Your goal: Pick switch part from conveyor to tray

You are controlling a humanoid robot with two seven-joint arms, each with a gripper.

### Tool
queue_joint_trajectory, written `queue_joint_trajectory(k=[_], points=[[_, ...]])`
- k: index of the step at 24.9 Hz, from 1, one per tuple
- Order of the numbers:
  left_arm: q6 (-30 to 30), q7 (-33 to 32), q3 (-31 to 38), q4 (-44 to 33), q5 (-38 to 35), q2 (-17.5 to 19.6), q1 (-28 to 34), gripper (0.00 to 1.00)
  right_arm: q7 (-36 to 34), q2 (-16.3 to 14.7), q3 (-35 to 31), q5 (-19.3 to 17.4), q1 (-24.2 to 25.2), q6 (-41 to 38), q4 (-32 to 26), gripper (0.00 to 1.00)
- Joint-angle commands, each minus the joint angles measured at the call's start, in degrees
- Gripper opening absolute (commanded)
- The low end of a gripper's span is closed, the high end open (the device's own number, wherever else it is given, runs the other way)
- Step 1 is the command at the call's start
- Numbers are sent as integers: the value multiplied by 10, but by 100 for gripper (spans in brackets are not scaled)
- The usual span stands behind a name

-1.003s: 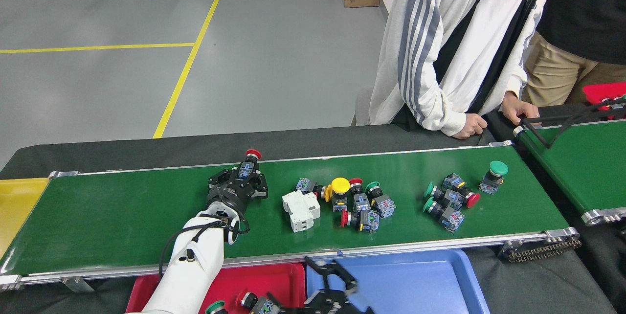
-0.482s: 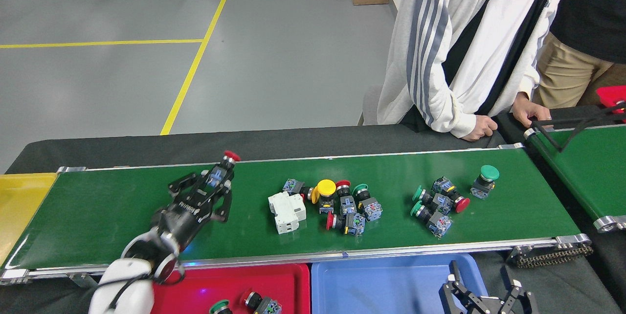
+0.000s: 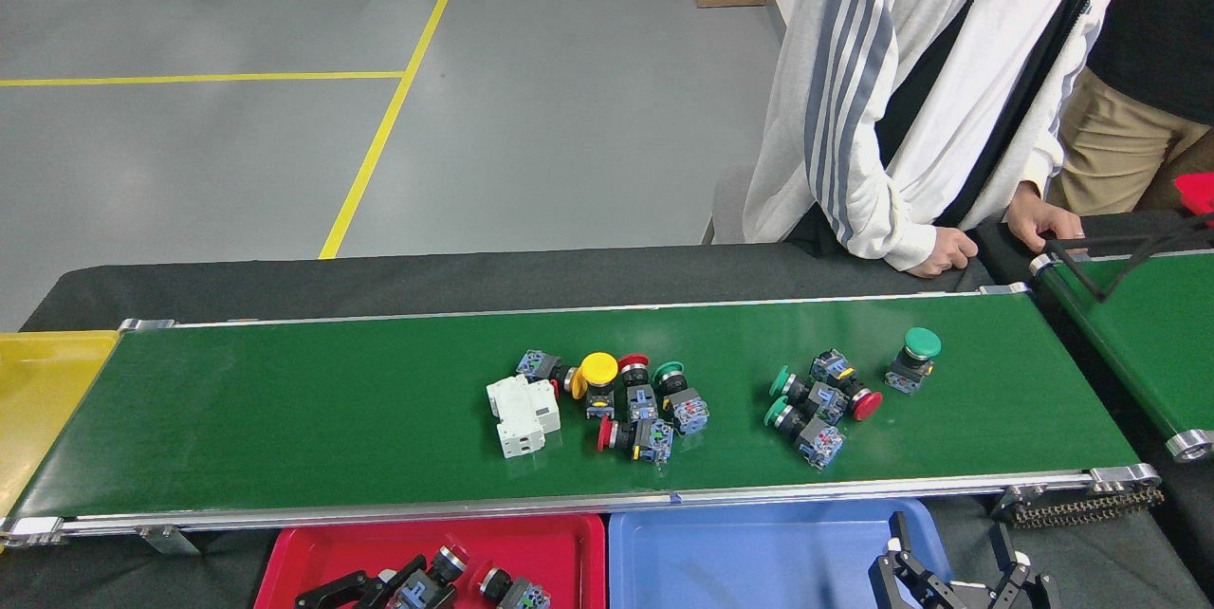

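Dropping off looks like the step in hand: left gripper [image 3: 398, 582] sits low over the red tray [image 3: 313, 547], jaws opening to release a red-capped switch part [image 3: 438, 563] (one more part lies just beside it). Right gripper [image 3: 958, 581] hovers by the blue tray [image 3: 759, 543], jaws apart. Next it needs to go back to the conveyor [image 3: 285, 410] for the clusters.

Smooth dark green conveyor [image 3: 285, 419], faintly glossy, edged with bright silver metal rails. Glossy plastic caps on the push-button switches [image 3: 626, 396]; matt white plastic on the breaker [image 3: 520, 412]. Shiny plastic red tray [image 3: 531, 543] and blue tray [image 3: 749, 552]. Soft white striped jacket [image 3: 882, 87] cloth.
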Motion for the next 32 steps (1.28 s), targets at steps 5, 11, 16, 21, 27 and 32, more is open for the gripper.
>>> queue_joint_trajectory(k=[5,11,16,21,27,32], points=[[133,5,113,-8,2,-85,4,100,61,-40,96,18,-46,-21,-9,98],[205,6,129,-6,-1,-81,8,100,105,-42,114,19,-97,-19,11,98],[207,2,111,-5,-5,-82,-6,100,124,-39,130,18,-151,-22,67,98],[258,-23,30,-2,-75,-93,-48,100,129,-24,166,14,-187,-21,108,99],[280,-87,0,34,-82,-97,-109,100,133,0,177,14,-229,-19,154,99],[284,-89,-6,96,-84,-97,-161,100,133,31,179,14,-297,-21,238,99]])
